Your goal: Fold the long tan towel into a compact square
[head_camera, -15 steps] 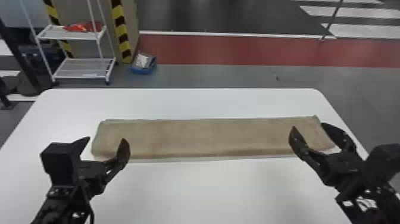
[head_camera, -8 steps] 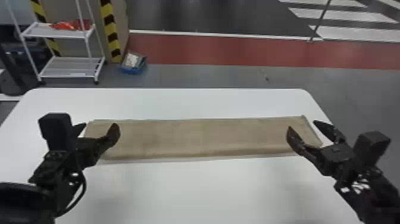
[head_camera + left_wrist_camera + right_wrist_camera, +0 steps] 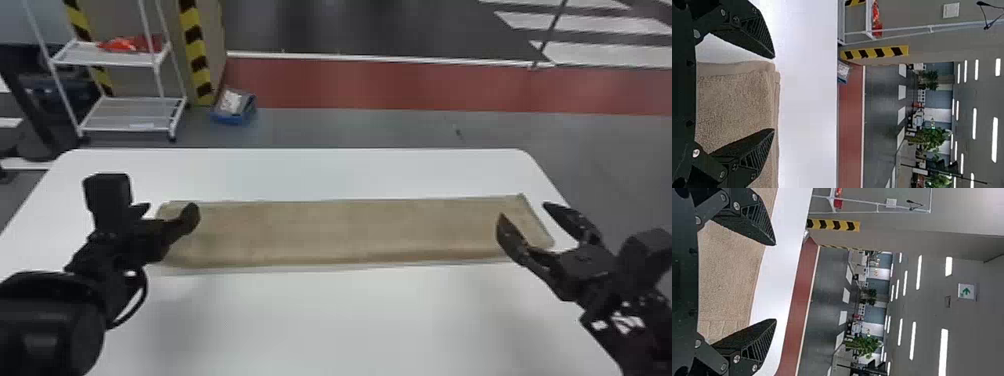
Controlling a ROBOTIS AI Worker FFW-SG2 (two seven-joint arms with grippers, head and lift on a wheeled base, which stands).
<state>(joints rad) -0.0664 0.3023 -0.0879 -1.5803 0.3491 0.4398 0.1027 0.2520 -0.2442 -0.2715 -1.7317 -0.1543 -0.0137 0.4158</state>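
Left gripper (image 3: 169,209), right gripper (image 3: 525,212), fingers apart at the towel's (image 3: 340,232) 2 ends — it's stretched near the desk's (image 3: 325,320) far edge. Pinch 1 layer short, and the fold could skew!

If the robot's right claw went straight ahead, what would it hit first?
The way ahead of the right claw looks free over the table, but its height is unclear; it might brush the towel.

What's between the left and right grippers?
The tan towel, laid lengthwise on the white table, spans the stretch from the left gripper to the right gripper. The head view shows it.
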